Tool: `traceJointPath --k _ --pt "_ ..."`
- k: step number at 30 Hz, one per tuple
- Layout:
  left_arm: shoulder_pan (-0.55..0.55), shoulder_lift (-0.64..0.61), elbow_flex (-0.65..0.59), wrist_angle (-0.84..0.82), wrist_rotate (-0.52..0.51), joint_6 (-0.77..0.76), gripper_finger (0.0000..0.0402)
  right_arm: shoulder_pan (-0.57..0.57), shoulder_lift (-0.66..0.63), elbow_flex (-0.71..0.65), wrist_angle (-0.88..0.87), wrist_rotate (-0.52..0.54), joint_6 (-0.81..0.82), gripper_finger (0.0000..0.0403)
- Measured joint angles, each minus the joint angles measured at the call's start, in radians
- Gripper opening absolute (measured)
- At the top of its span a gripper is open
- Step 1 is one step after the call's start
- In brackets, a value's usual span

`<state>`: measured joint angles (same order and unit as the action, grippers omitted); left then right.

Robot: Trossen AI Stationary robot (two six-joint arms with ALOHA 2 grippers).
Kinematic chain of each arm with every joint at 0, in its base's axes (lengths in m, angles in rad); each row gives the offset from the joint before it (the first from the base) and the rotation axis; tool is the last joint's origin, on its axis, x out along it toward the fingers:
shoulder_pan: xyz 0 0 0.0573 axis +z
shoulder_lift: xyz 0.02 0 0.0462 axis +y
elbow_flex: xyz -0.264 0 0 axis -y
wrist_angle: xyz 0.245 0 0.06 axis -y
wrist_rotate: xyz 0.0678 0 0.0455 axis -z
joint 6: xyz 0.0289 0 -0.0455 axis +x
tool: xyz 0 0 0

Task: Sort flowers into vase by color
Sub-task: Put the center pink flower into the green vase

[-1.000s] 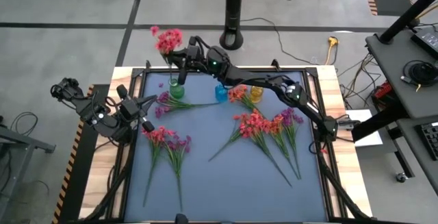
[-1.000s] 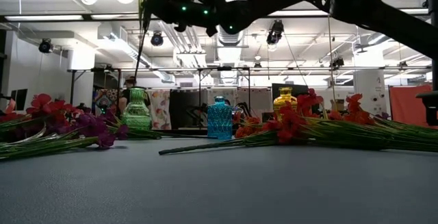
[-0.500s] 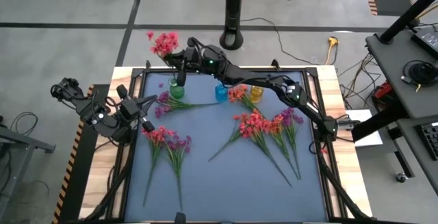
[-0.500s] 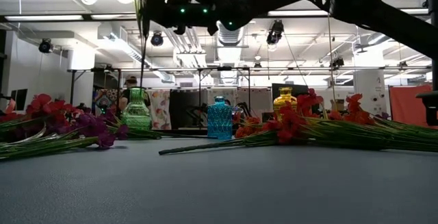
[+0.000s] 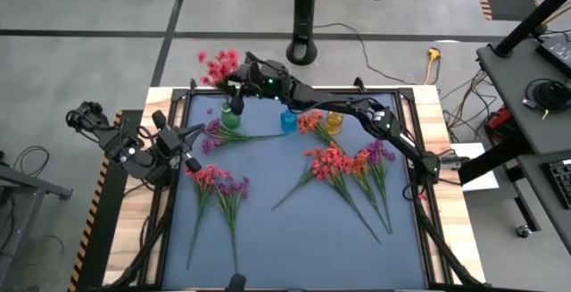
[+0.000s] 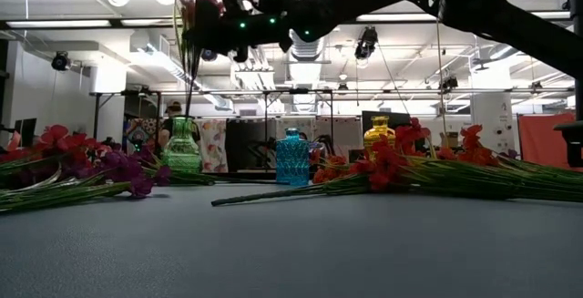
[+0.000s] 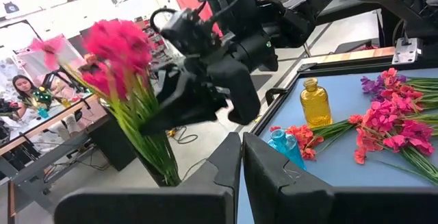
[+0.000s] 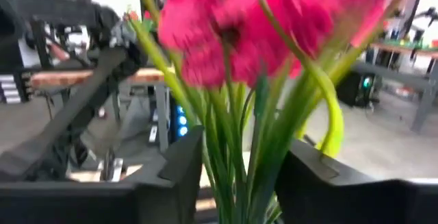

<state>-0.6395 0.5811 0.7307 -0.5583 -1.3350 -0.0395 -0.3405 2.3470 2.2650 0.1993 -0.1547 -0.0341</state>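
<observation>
My right gripper [image 5: 237, 84] reaches over the table's far left corner and is opening around a bunch of pink-red flowers [image 5: 218, 62]. The blossoms stand high above the green vase [image 5: 230, 116]. In the low view the green stems [image 6: 187, 70] run almost straight down to the green vase's mouth [image 6: 182, 121]; whether their ends are inside, I cannot tell. My left gripper [image 5: 186, 147] waits shut at the table's left edge and touches nothing. Other pink-red, purple and orange-red flowers [image 5: 343, 167] lie flat on the mat. My right gripper [image 8: 239, 183] has the bunch's green stems [image 8: 236, 148] between its two fingers, a little below the blossoms [image 8: 274, 18]. The fingers come level from the table's right side and lie across the stems. The bunch stands nearly upright, blossoms up, its lower stems hanging toward the green vase.
A blue vase [image 5: 287, 120] and a yellow vase [image 5: 334, 122] stand right of the green one along the far edge. A purple sprig [image 5: 223, 135] lies by the green vase, and mixed sprigs [image 5: 219, 185] lie near my left gripper. The mat's near half has flower stems lying on it.
My right gripper has come down over the green vase with the pink-red bunch. The stems' lower ends already reached the vase's mouth before. My left arm has kept still.
</observation>
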Motion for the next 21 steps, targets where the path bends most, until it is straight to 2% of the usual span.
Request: traceJointPath --k 13,21 --pt "0.0 0.0 0.0 -0.006 0.0 -0.008 0.0002 -0.003 -0.003 0.0 -0.243 0.0 -0.011 0.0282" --pt "0.0 0.0 0.0 -0.011 0.0 -0.023 0.0002 -0.005 -0.008 0.0 -0.326 0.0 -0.011 0.0328"
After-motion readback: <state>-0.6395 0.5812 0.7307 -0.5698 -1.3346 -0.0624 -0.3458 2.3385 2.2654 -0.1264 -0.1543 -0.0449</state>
